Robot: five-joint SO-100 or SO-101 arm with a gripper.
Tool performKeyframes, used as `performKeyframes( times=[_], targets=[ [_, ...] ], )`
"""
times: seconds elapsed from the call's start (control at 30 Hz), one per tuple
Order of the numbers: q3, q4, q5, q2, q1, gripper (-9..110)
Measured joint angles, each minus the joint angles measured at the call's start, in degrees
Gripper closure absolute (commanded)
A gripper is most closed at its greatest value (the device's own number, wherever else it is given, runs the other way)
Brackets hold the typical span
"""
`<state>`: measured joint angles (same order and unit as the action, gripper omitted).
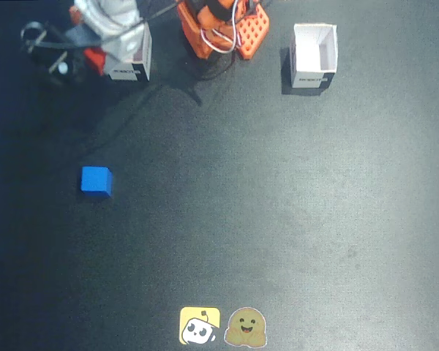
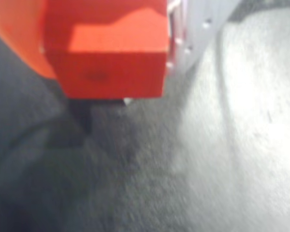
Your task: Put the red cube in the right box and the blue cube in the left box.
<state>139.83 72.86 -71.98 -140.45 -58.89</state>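
A fixed view looks straight down from high above a dark table (image 1: 278, 219), taking in its whole working area. The arm's orange base (image 1: 219, 29) sits at the top edge, so the camera faces the arm from across the table. A wrist view rides on the arm, very close and blurred, angled down at the table (image 2: 208, 169) past the red cube (image 2: 111, 58). Both views share only the table surface left of the orange base.

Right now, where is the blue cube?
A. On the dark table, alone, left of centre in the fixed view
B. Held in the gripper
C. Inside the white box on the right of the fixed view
A: the blue cube rests on the bare table, away from both boxes.
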Motion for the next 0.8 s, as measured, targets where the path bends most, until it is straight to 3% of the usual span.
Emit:
performKeyframes(
  times=[0.8],
  targets=[
    [4.13,6.33,-11.95,-7.91,-9.05,88]
  ],
)
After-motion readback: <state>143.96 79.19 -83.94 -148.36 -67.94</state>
